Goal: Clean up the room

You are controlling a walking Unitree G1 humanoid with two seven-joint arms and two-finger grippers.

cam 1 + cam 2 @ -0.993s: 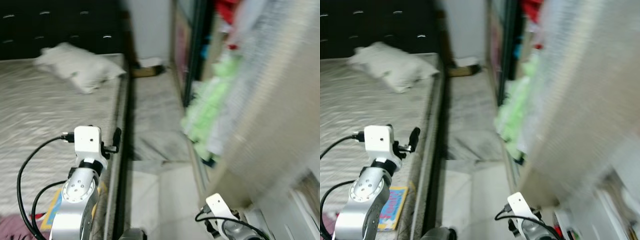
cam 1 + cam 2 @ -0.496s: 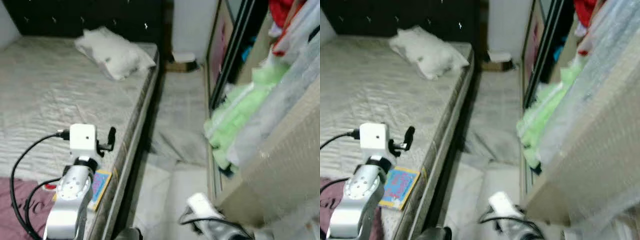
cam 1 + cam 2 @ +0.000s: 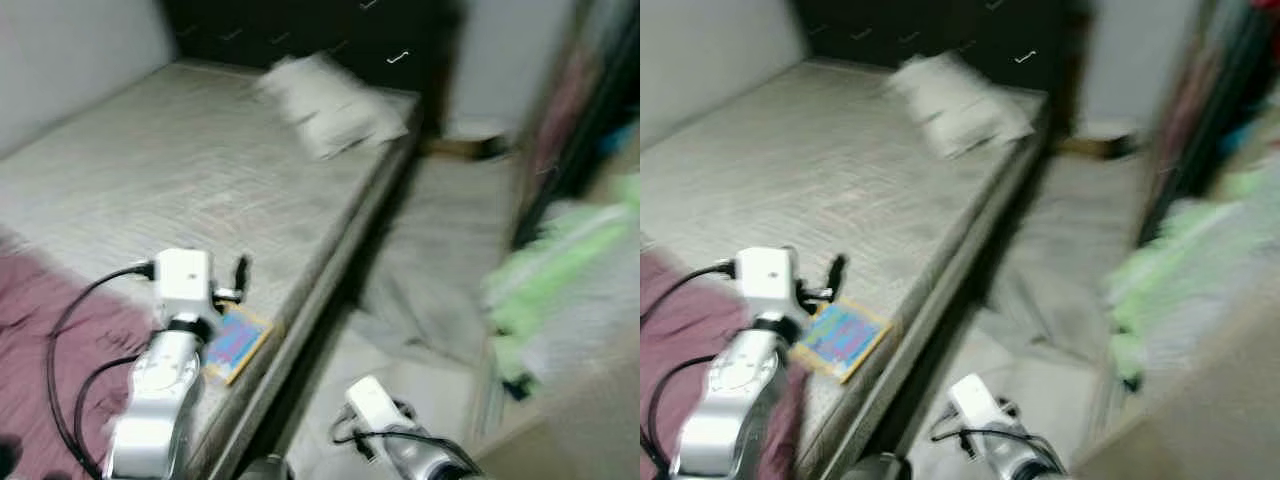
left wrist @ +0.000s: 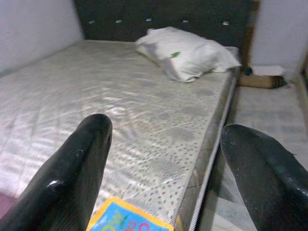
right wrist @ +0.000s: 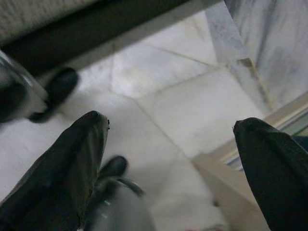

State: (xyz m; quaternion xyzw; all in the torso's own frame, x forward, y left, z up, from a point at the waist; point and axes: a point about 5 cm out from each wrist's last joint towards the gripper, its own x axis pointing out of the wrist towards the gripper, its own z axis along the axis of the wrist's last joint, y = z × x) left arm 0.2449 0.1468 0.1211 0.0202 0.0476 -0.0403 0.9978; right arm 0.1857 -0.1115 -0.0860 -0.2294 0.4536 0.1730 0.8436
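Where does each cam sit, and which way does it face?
Eye views: head, down at bed, book, both arms.
Left wrist: along open left gripper over bed edge toward pillow.
Right wrist: along open right gripper, down at floor.
Shared: eyes and left wrist show pillow, book.

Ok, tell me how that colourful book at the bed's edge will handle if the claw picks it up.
The book looks thin and flat, so it is probably light and may flex if pinched by one corner. It lies flush on the mattress, so the open left claw would likely struggle to get a finger under it. Its cover looks glossy and could slip.
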